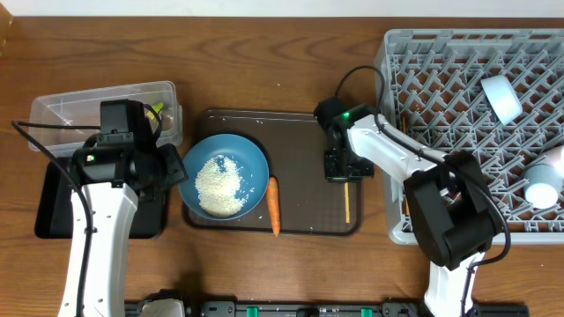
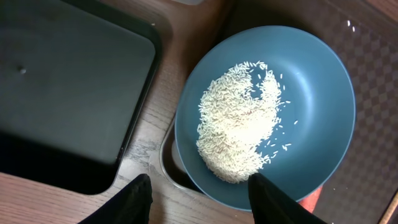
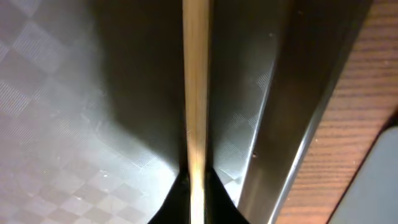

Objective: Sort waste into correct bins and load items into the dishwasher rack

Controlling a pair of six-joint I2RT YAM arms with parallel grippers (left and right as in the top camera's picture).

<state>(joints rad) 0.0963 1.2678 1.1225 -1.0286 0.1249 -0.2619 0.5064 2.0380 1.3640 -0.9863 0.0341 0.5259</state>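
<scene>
Claw (image 3: 198, 185) on chopstick (image 3: 196, 74) beside tray rim (image 3: 297, 93)

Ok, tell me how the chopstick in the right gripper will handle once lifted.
The chopstick is thin, straight wood, so probably stiff and light. The right gripper pinches only its narrow width, so it may pivot or slip. Slender as it is, it could fall through the lattice of the dishwasher rack.

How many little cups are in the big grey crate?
2. One cup lies in the grey rack's upper right part; the other cup sits lower, by its right edge. Others could be hidden.
</scene>
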